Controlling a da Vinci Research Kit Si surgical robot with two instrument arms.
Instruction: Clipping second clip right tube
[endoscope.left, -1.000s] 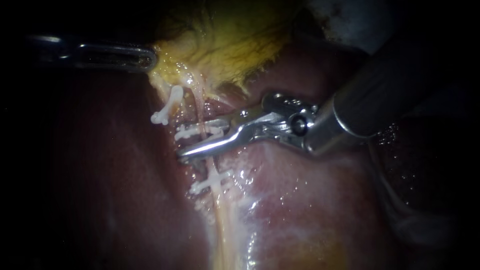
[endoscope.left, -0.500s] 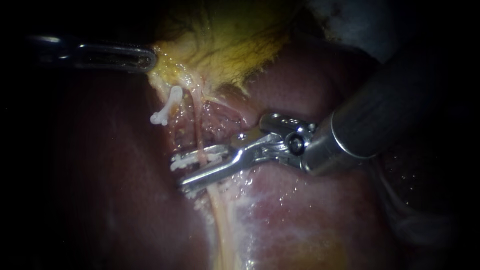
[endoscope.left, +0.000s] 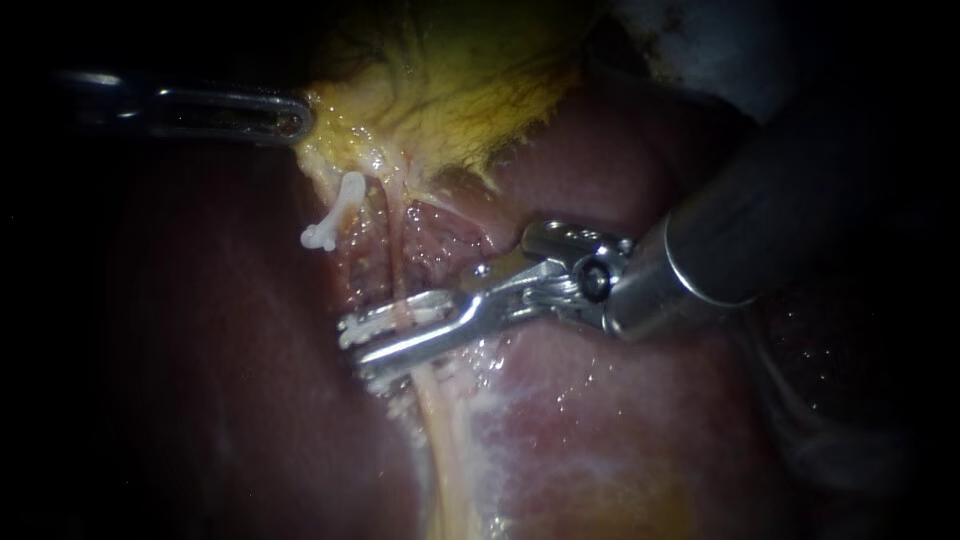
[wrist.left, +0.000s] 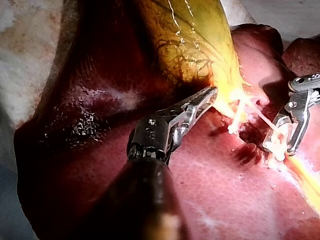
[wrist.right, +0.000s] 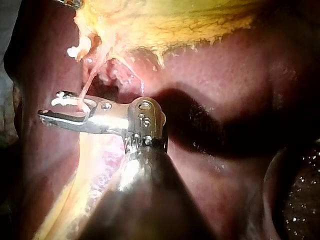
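Liver (endoscope.left: 620, 420) w/ yellow gallbladder (endoscope.left: 460, 90)

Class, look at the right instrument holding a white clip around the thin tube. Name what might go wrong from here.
1. The thin tube runs taut into the clip held by the right instrument; any tug while closing may tear it.
2. The lower jaw lies close on the liver, so tissue might get caught in the clip.
3. If the left instrument slips off the gallbladder, the tube may slacken and shift in the clip.
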